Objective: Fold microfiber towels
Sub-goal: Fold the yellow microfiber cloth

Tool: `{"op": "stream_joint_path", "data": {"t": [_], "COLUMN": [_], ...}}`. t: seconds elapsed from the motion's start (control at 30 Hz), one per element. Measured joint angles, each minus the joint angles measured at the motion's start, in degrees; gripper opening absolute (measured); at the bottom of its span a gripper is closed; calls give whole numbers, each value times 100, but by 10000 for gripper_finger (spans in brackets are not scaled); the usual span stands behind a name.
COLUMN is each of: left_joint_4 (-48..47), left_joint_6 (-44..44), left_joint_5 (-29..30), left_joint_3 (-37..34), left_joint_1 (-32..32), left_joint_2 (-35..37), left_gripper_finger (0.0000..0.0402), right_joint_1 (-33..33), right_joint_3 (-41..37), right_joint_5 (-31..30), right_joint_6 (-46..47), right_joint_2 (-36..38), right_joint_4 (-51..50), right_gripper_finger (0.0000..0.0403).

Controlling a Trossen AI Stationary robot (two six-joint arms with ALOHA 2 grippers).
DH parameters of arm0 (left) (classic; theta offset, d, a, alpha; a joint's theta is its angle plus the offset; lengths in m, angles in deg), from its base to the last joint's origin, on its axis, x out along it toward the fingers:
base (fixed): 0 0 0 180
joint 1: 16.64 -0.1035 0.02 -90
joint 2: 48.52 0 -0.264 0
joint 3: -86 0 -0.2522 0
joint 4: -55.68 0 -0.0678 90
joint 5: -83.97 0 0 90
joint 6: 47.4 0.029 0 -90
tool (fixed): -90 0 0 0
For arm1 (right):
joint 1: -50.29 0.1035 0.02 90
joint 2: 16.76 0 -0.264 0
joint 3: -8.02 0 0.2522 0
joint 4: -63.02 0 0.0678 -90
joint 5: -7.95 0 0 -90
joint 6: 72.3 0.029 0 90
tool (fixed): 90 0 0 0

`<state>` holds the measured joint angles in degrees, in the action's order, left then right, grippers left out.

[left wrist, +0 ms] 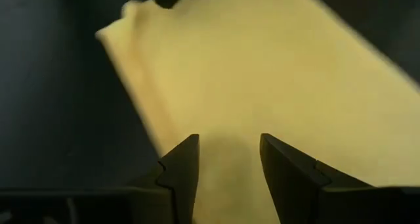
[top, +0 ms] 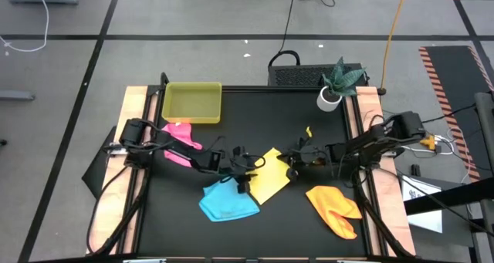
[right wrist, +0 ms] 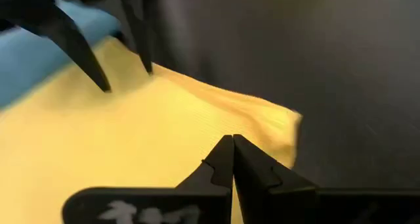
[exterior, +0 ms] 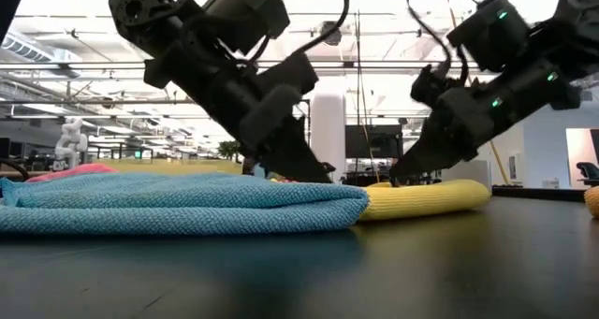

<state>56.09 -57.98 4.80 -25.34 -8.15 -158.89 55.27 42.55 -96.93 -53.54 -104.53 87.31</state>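
The yellow towel [top: 270, 183] lies flat on the tabletop [top: 255, 116] between both grippers, the left gripper [left wrist: 228, 159] with fingers apart over its edge, the right gripper [right wrist: 231, 159] with fingers pressed together, empty, probably ready to fold it.

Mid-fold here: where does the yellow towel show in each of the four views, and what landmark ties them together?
High view: yellow towel lies mid-table, right of the blue towel.
Low view: it is the flat roll behind the blue towel, right of centre.
Left wrist view: it fills most of the picture.
Right wrist view: it covers the lower left.
Shared landmark: the blue towel beside it, absent from the left wrist view.
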Motion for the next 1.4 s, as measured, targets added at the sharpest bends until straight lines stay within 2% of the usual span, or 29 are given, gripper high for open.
{"op": "stream_joint_path", "data": {"t": [0.13,0.3,0.47,0.53,0.63,0.73,0.8,0.9,0.97,1.03,1.1,1.2,1.33,1.4], "left_joint_4": [-431,-598,-610,-504,-265,14,-185,-329,-581,-812,-902,-930,-824,-792], "left_joint_6": [-53,-117,-204,-184,-126,-50,-89,-168,-124,-104,-163,-162,-160,-160], "left_joint_5": [170,122,63,353,751,409,163,125,125,172,266,270,273,310], "left_joint_3": [0,4,0,2,0,11,-5,2,2,3,9,7,1,7], "left_joint_1": [-61,-72,57,139,223,185,137,70,41,44,55,75,182,248], "left_joint_2": [0,2,216,296,285,167,133,81,81,81,85,161,322,395], "left_gripper_finger": [163,163,163,163,163,163,163,163,163,163,163,163,163,163], "right_joint_1": [-207,-524,-560,-416,-119,174,377,644,733,742,648,304,-192,-331], "right_joint_3": [0,-2,-4,-7,-4,-4,-2,-4,-5,-9,-4,-4,-5,-4], "right_joint_5": [-49,-493,-1506,-1522,-689,572,1144,1516,1495,1222,703,-56,-905,-973], "right_joint_6": [-224,-632,-1577,-1649,-1483,-951,-606,-342,-253,-271,-419,-1009,-1893,-1963], "right_joint_2": [-332,-409,66,402,831,1032,992,772,549,342,196,182,580,921], "right_joint_4": [-3,208,229,190,102,-120,-338,-799,-945,-1041,-992,-1038,-1046,-1086], "right_gripper_finger": [0,0,0,0,0,0,0,0,0,0,0,0,0,0]}}
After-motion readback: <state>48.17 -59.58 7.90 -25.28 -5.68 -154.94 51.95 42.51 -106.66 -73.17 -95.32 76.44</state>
